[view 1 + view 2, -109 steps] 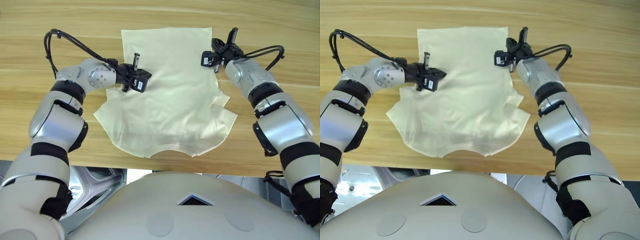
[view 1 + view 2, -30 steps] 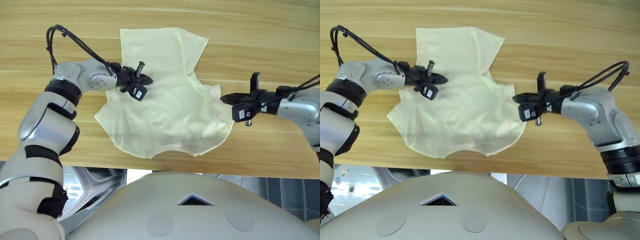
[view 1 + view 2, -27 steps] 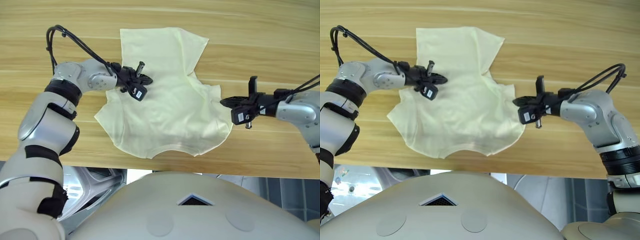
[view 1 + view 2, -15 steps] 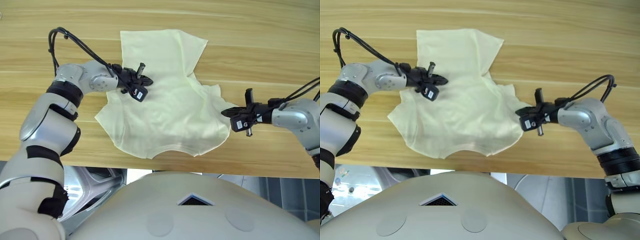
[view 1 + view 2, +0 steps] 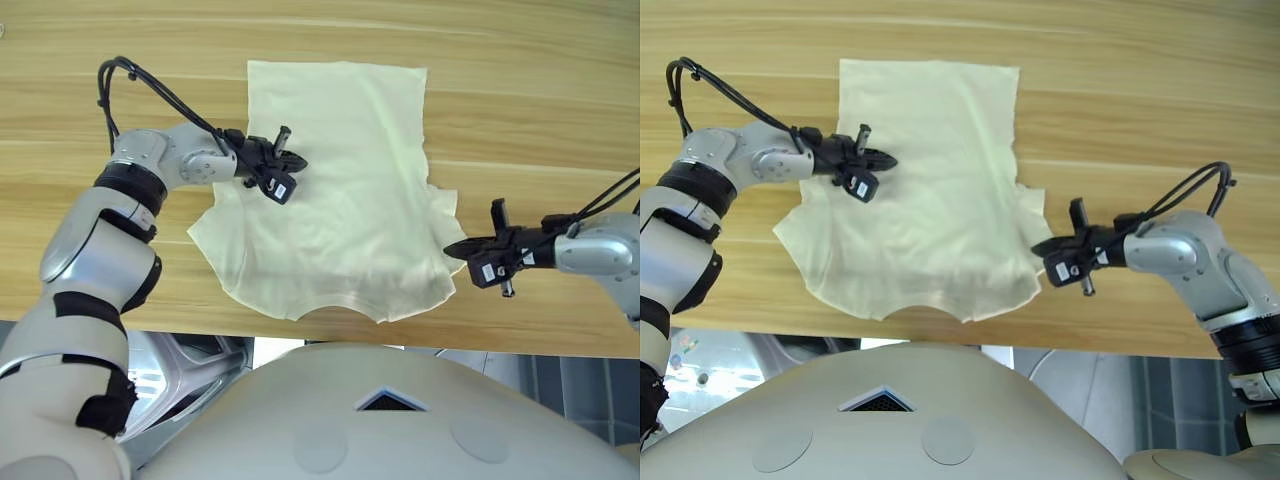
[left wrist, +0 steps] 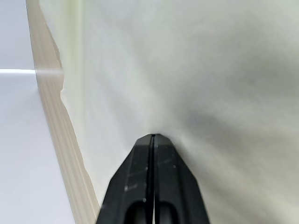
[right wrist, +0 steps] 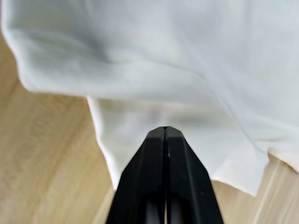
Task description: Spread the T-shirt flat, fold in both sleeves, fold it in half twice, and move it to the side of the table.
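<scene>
A pale yellow T-shirt (image 5: 340,190) lies on the wooden table (image 5: 530,110), hem at the far side and neckline near the front edge. My left gripper (image 5: 298,163) rests on the shirt's left side just above the left sleeve. Its fingers (image 6: 153,154) are shut with cloth at the tip. My right gripper (image 5: 450,248) sits at the right sleeve (image 7: 140,121), shut, its tip on the sleeve's cloth. The right sleeve is still bunched and wrinkled against the body.
The table's front edge (image 5: 520,345) runs just below the neckline and close to the right gripper. Bare wood stretches to the left, right and far side of the shirt.
The right gripper has moved toward the front edge at the right sleeve. The shirt's far right corner, folded over before, now lies flat and square. The left gripper has stayed put.
</scene>
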`<state>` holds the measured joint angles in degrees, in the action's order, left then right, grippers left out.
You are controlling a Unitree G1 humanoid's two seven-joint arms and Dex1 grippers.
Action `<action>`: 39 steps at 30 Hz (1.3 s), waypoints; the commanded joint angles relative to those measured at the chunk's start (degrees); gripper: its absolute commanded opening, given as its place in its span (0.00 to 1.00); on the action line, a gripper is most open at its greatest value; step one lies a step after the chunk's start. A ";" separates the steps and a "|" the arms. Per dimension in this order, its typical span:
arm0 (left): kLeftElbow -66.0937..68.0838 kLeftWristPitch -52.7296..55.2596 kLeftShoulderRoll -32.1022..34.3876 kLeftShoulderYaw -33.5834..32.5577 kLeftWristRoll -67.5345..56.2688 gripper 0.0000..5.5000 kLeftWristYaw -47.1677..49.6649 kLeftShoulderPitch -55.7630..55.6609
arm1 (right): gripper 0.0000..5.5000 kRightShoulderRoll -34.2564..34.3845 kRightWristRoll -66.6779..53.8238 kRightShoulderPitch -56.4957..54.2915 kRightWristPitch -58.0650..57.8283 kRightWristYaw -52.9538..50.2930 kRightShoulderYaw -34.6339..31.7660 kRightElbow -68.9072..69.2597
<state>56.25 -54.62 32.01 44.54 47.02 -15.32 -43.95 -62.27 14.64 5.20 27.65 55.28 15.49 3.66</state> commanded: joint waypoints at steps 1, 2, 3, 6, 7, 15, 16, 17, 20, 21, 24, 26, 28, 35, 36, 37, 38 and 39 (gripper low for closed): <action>1.25 0.30 -0.14 2.55 2.90 0.01 -1.76 3.17 | 0.00 -1.80 1.06 -0.56 0.37 -1.45 -2.87 -3.85; 1.27 0.29 -0.07 2.56 2.92 0.01 -1.72 3.20 | 0.00 -1.89 1.07 -0.52 0.56 -1.58 -3.33 -4.21; 1.26 0.30 0.00 2.56 2.95 0.01 -1.64 3.26 | 0.00 -2.03 1.10 -0.56 0.81 -1.66 -3.63 -4.54; 1.12 0.35 0.07 2.48 2.85 0.01 -1.57 3.50 | 0.00 -2.63 0.72 -0.56 1.66 -1.68 -4.28 -5.29; 1.25 0.43 0.00 2.54 2.95 0.01 -1.46 3.50 | 0.00 -2.81 0.55 -0.37 1.88 -1.66 -4.50 -5.37; 1.48 0.49 -0.12 2.22 2.66 0.01 -0.82 3.45 | 0.00 -3.13 -0.08 -0.04 3.35 -2.13 -5.99 -6.92; 1.27 0.28 0.04 1.60 1.95 0.01 -0.62 3.37 | 0.00 -2.90 -0.77 0.07 3.28 -2.43 -6.59 -6.49; 0.85 -0.05 0.38 0.51 0.70 0.01 -0.33 3.21 | 0.00 -2.60 -1.76 0.28 3.28 -2.67 -7.24 -5.81; -1.22 -0.86 2.11 -5.19 -6.01 0.01 -0.37 1.94 | 0.00 -0.01 -2.72 0.16 3.22 -3.23 -6.36 -6.11; -2.09 -1.38 2.64 -7.00 -8.54 0.01 -1.36 1.63 | 0.00 0.66 -2.64 0.46 3.25 -3.43 -5.85 -6.44; -4.97 -1.83 4.43 -10.79 -13.45 0.01 -3.92 1.49 | 0.00 1.63 -2.70 0.92 3.33 -3.51 -5.52 -6.84; -7.40 -2.45 5.68 -13.11 -18.17 0.01 -7.07 2.07 | 0.00 2.39 -2.51 0.33 3.49 -3.54 -5.10 -7.94; -9.79 -2.72 6.64 -15.30 -22.44 0.01 -9.45 2.59 | 0.00 3.54 -2.18 -0.27 3.53 -3.88 -4.53 -9.06; -23.46 2.28 19.98 -23.86 -53.26 0.09 -30.95 14.36 | 0.00 5.77 -2.80 0.67 4.14 -4.88 -3.81 -10.81; -25.45 3.21 24.05 -25.53 -57.15 0.11 -34.48 18.37 | 0.00 5.76 -3.08 0.20 4.13 -4.65 -3.78 -11.27; -27.05 4.59 26.81 -27.44 -60.76 0.13 -37.38 21.33 | 0.03 5.80 -3.16 -0.15 4.07 -4.65 -3.76 -11.74; -28.80 6.36 29.30 -29.07 -63.85 0.16 -40.15 24.43 | 0.06 5.76 -3.34 -0.28 3.78 -4.73 -3.92 -11.97; -30.16 7.15 31.52 -31.33 -66.38 0.19 -41.71 28.43 | 0.09 5.70 -3.59 -0.48 3.48 -4.84 -4.19 -11.84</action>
<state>29.37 -49.34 59.13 16.96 -14.63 -53.39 -20.44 -56.71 10.84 5.03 31.87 49.94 11.25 -7.48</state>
